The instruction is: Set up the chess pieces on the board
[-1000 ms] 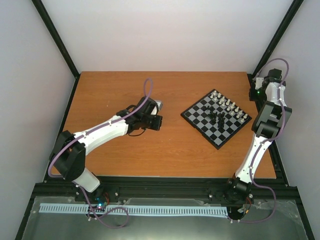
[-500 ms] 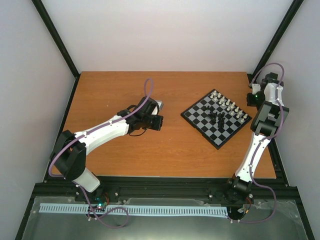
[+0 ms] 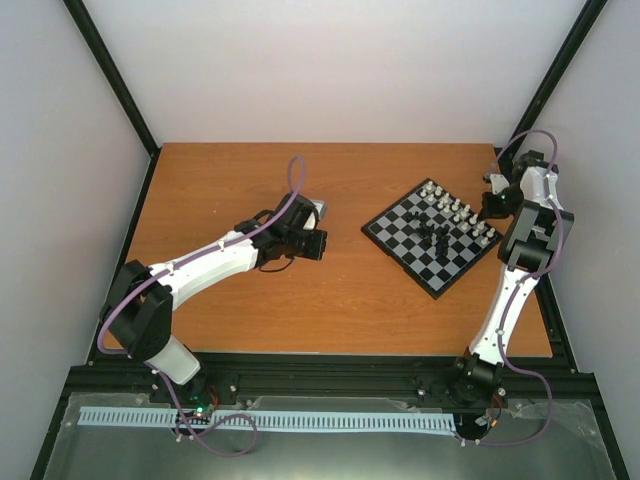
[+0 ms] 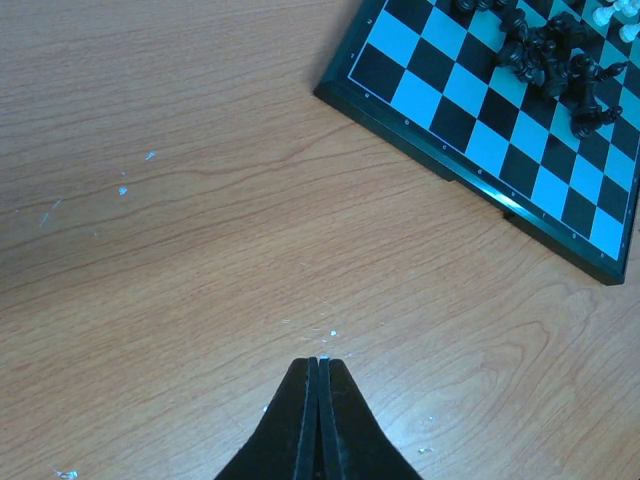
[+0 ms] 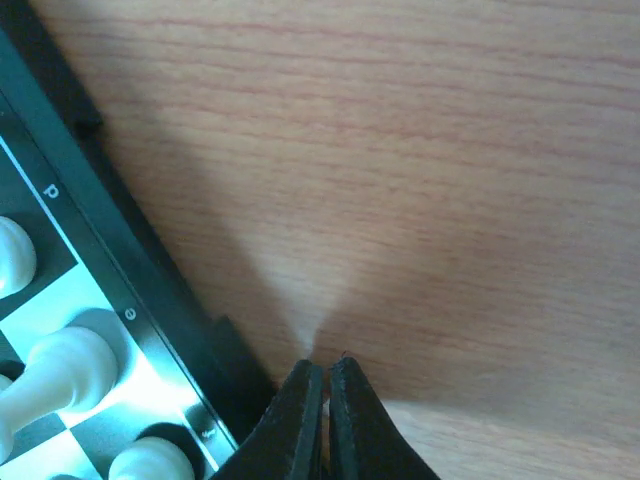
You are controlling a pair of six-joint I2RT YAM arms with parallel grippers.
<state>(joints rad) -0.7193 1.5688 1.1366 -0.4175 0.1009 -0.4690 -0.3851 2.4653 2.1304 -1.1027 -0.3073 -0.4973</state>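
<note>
Top external view: the board [image 3: 432, 236] lies on the R half of the bench [image 3: 230, 180]. It is turned diamond-wise, closer to the R edge than the L, and roughly midway btwn the far and near edges. White pieces [image 3: 457, 210] stand in two rows along the board side that faces the far-R corner. Black pieces [image 3: 433, 238] sit bunched in a loose clump around the board's ctr, not in rows. Whether each one stands upright can't be told.

R wrist view: the R gripper [image 5: 325, 365] has its fingers pressed together w/ nothing btwn them. It hangs over bare wood just off the board's black border, on the side toward the far-R corner. A few white pieces show at the lower L of that view, on the squares next to the border, so they are just beside the gripper but not touching it. Whether the fingertips touch the bench can't be told.

L wrist view: the L gripper [image 4: 320, 362] is also closed and empty, over bare wood near the bench's ctr. It is well apart from the board, which lies ahead of it and off to its R. The board's L corner, the black clump and a couple of white pieces reach into the upper R of that view.
</note>
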